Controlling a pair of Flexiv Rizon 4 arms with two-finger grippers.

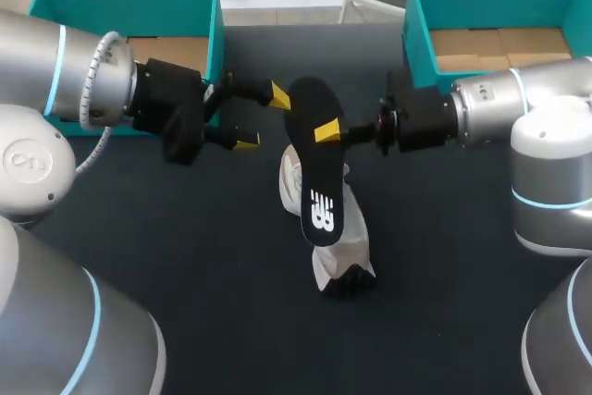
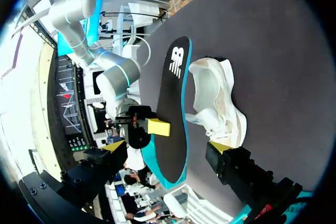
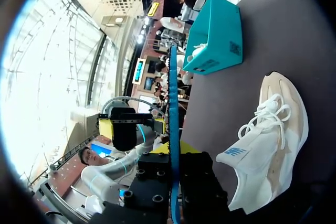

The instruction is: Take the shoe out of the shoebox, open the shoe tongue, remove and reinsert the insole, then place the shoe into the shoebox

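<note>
My right gripper point(image 1: 329, 133) is shut on a black insole point(image 1: 319, 201) and holds it in the air above the table's middle. In the right wrist view the insole point(image 3: 172, 103) shows edge-on between the fingers. Below it a white shoe point(image 1: 349, 245) rests on the dark table; it also shows in the left wrist view point(image 2: 218, 103) and the right wrist view point(image 3: 268, 140). My left gripper point(image 1: 262, 117) stands open just left of the insole's upper end, not touching it. In the left wrist view the insole point(image 2: 176, 114) stands ahead of the open left gripper point(image 2: 167, 148).
A teal shoebox point(image 1: 215, 34) stands at the back left behind my left arm, and a second teal box point(image 1: 418, 34) at the back right. The dark table point(image 1: 222, 256) stretches in front of the shoe.
</note>
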